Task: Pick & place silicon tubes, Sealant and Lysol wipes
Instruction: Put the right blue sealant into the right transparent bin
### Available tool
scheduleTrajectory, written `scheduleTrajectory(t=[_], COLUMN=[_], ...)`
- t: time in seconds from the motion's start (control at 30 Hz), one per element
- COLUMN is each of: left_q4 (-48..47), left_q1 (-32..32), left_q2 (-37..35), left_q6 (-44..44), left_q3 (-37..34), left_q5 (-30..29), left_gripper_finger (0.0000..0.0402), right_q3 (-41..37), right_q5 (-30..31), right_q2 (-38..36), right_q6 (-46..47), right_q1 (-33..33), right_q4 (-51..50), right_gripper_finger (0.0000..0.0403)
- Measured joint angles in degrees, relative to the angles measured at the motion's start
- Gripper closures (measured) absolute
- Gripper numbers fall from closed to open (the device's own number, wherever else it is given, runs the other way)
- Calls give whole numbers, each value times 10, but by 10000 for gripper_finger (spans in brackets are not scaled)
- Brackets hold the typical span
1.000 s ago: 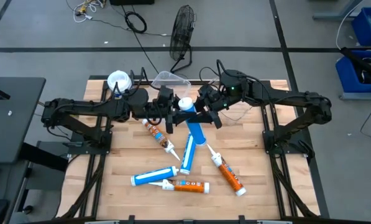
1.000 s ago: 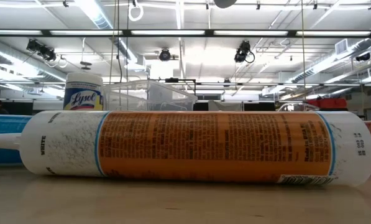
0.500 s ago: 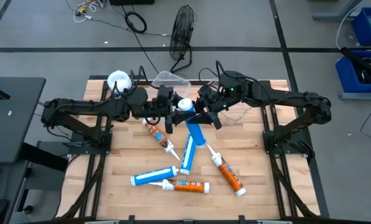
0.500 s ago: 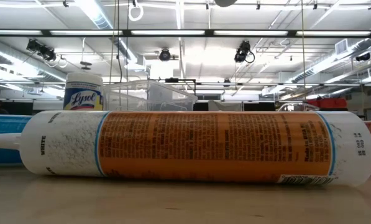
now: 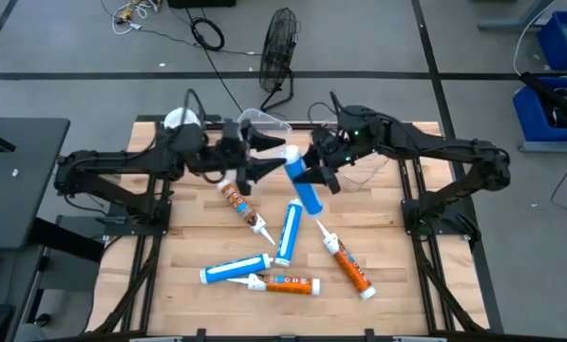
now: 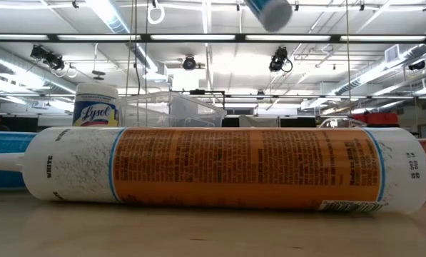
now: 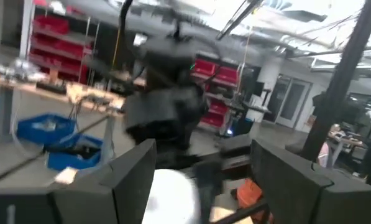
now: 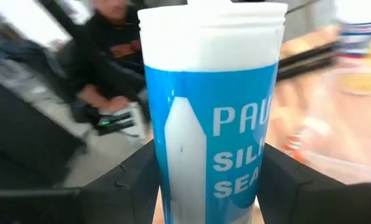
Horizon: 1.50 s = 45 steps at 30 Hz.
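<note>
My right gripper [image 5: 310, 174] is shut on a blue-and-white silicone tube [image 5: 302, 185] above the table's far middle; the tube fills the right wrist view [image 8: 210, 124]. My left gripper [image 5: 267, 163] is open just left of the tube's white flat end [image 5: 289, 153], which shows beyond its fingers in the left wrist view [image 7: 173, 199]. The Lysol wipes canister [image 5: 179, 120] stands upright at the far left and also shows in the low view [image 6: 96, 106]. Several other tubes lie on the table, among them an orange one [image 6: 234, 168]. My right gripper pinches the tube's blue body [image 8: 157, 168] between its two fingers, about mid-length. The fingers come from the table's right and lie across the tube. The tube is lifted clear of the table and tilted, white flat end [image 6: 270, 13] far and up, other end toward the near side.
A clear plastic container [image 5: 261, 121] stands at the far edge behind both grippers. Loose tubes lie at the table's middle and near side: one brown [image 5: 240, 204], two blue [image 5: 286, 233] [image 5: 236, 271], two orange [image 5: 288, 283] [image 5: 349, 268]. A person shows in the room [image 8: 110, 56].
My left gripper has drawn back toward the table's left and far side, away from the tube's white end. The blue tube in my right gripper has shifted a little toward the far right, and its end now dips into the top of the low view.
</note>
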Motion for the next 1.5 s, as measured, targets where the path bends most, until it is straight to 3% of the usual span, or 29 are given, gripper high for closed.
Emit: scheduleTrajectory(t=[0.17, 0.37, 0.63, 0.83, 1.07, 1.33, 1.5], left_q4=[-11, -22, -63, -100, -117, -124, -144], left_q1=[5, 4, 4, 3, 3, 3, 3], left_q2=[-34, -55, -54, -53, -51, -51, -51], left_q6=[34, 58, 51, 37, 34, 33, 33], left_q3=[0, 1, 1, 1, 0, 0, 0], left_q5=[-22, -37, -38, -38, -38, -37, -37], left_gripper_finger=[134, 134, 134, 134, 134, 134, 134], right_q3=[0, 0, -81, -210, -338, -470, -500], right_q5=[88, 246, 308, 389, 583, 679, 687], right_q2=[-41, -94, -163, -218, -220, -198, -166], right_q6=[-29, -59, -54, -12, 29, 91, 67], right_q1=[-19, -44, -99, -131, -132, -133, -140], right_q4=[-68, -99, -98, 56, 184, 370, 440], right_gripper_finger=[200, 200, 200, 200, 200, 199, 199])
